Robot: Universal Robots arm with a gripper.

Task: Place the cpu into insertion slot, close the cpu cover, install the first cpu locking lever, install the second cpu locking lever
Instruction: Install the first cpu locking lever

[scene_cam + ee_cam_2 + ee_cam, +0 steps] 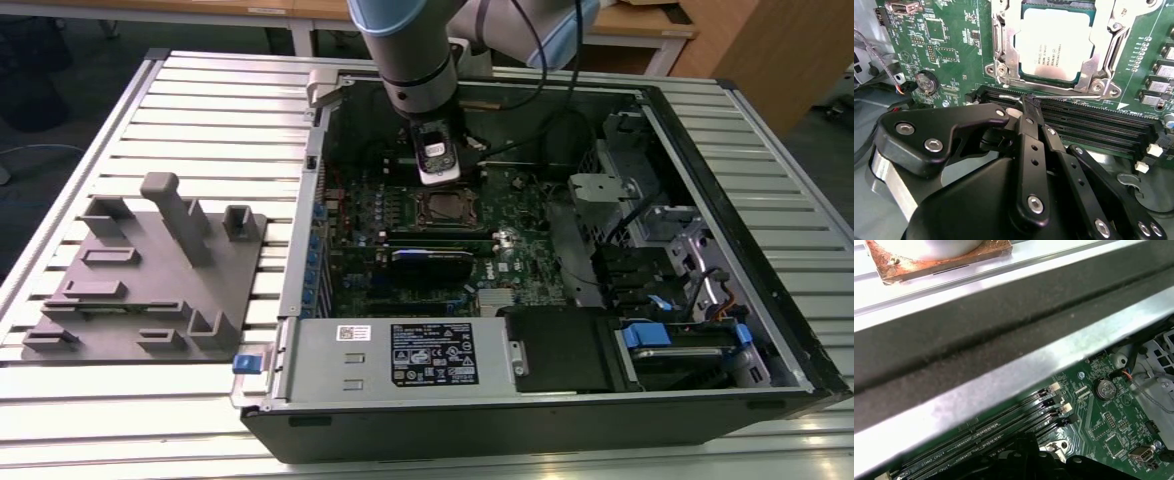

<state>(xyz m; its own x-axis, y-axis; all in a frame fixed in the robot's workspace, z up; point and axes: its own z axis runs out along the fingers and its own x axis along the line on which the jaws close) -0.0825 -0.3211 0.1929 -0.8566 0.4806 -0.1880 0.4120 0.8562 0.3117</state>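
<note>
The cpu [1054, 40], a silvery square chip, lies in the insertion slot [445, 208] on the green motherboard [954, 45]. Over it the cpu cover [1102, 50], a metal frame, lies down around the chip's edges. A thin wire locking lever [1069, 91] runs along the socket's side that faces the memory slots. My gripper [1030, 101] is shut, and its black fingertips meet right at this lever. In the exterior view, my gripper [442, 178] hangs inside the open computer case just behind the socket.
Long black memory slots [1089, 120] lie beside the socket under my fingers. A coin battery [926, 81] and cables sit nearby. The case walls [694, 180] surround the board, with drive bays at the exterior view's right. A grey fixture plate [147, 280] rests on the table at that view's left.
</note>
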